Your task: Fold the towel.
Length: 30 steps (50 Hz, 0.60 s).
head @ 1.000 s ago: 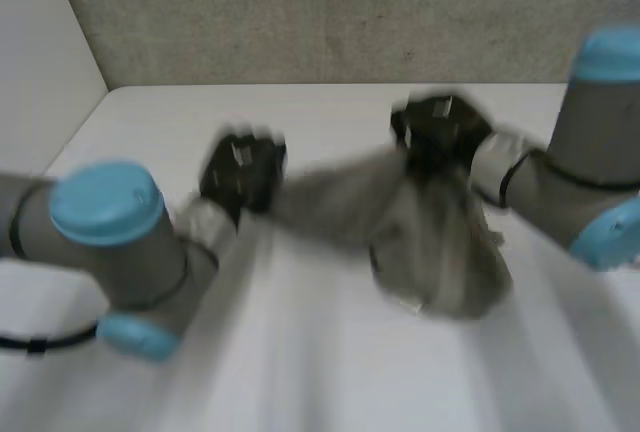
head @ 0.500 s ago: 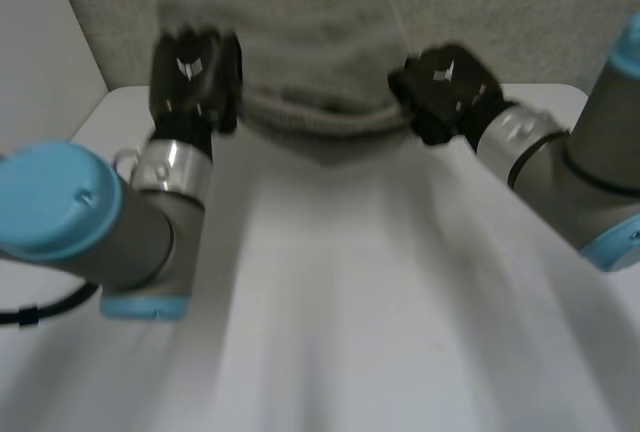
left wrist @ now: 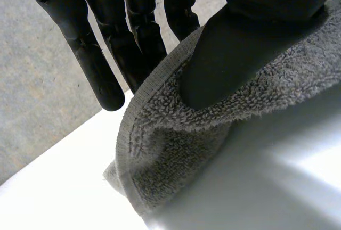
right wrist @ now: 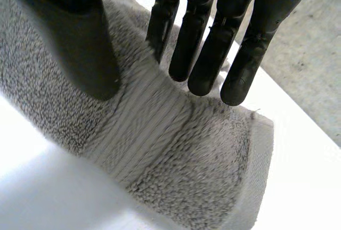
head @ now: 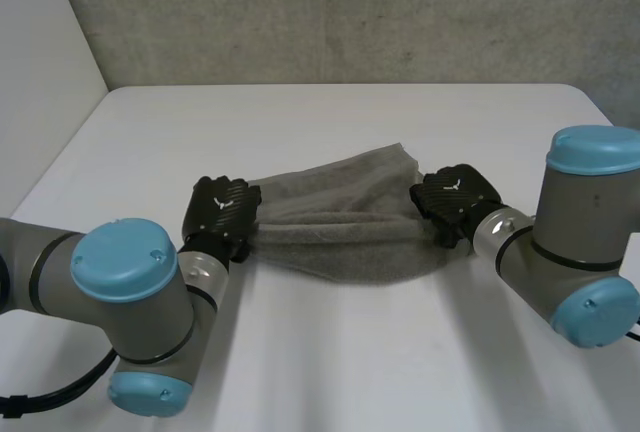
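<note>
Towel cloth, grey and bunched lengthways, spans the gap between the two arms over the middle of the white worktop, its belly sagging toward the surface; whether that belly touches cannot be told. The left robot hand grasps one end, and its wrist view shows the thumb pressing the hemmed edge against the fingers. The right robot hand grasps the other end the same way, thumb on one face of the pile and fingers on the other. The step in hand looks like spreading the cloth before the fold. To do it well, both pinches should stay firm while the ends are drawn apart evenly, so the creases open, and the cloth should go down flat with its hems square. The main hindrance is the towel itself, which is roped up rather than spread, so a fold made now would likely trap wrinkles. A speckled grey wall stands behind the worktop, well apart from the cloth, and the robot's own forearms lie close by each end.
</note>
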Available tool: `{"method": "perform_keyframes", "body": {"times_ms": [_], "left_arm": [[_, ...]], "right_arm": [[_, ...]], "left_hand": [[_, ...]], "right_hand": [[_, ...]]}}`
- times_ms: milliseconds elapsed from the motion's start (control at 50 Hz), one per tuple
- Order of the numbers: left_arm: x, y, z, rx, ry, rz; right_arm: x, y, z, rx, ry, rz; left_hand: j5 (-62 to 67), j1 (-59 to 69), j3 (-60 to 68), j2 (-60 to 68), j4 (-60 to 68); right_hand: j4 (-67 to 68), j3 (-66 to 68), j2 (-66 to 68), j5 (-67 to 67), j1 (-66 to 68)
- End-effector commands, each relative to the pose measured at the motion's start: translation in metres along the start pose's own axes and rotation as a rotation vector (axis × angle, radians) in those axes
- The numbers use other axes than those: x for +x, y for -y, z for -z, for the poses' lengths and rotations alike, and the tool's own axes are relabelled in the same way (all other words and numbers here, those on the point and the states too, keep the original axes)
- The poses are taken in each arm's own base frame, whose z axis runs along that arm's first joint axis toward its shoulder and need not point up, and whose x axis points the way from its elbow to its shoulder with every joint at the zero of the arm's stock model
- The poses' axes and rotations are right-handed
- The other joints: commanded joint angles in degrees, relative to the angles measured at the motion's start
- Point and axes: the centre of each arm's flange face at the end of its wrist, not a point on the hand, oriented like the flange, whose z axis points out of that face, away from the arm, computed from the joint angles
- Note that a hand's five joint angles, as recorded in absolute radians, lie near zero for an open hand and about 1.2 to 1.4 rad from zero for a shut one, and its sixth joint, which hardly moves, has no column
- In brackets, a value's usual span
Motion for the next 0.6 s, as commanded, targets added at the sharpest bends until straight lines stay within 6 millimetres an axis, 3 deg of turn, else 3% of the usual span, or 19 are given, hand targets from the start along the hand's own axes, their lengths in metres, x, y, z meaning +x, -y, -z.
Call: {"method": "perform_keyframes", "body": {"times_ms": [20,100,220,480,600], "left_arm": [[0.0,0.004,0.007,0.008,-0.002,0.004],[0.0,0.004,0.008,0.007,-0.004,0.004],[0.004,0.005,0.012,0.013,-0.016,0.003],[0.005,0.005,0.012,0.012,-0.018,0.002],[0.005,0.005,0.013,0.011,-0.02,0.002]], "right_arm": [[0.007,0.003,0.008,0.008,-0.014,-0.009],[0.03,-0.009,0.004,-0.024,-0.064,-0.034],[0.038,-0.023,-0.004,-0.057,-0.072,-0.053],[0.035,-0.033,-0.01,-0.065,-0.03,-0.066],[0.034,-0.031,-0.011,-0.056,-0.025,-0.064]], "left_hand": [[11.28,13.91,10.29,10.29,10.21],[11.28,13.91,10.29,10.29,10.21],[11.28,13.91,10.29,10.29,10.21],[11.28,13.91,10.29,10.29,10.21],[11.28,13.91,10.29,10.29,10.21]], "right_hand": [[-3.55,-3.45,-4.06,-2.98,-2.86],[-5.39,-5.29,-5.89,-4.82,-4.7],[-12.13,-12.03,-12.64,-11.56,-11.44],[-12.3,-12.2,-12.81,-11.73,-11.61],[-22.56,-22.46,-23.07,-21.99,-21.87]]}}
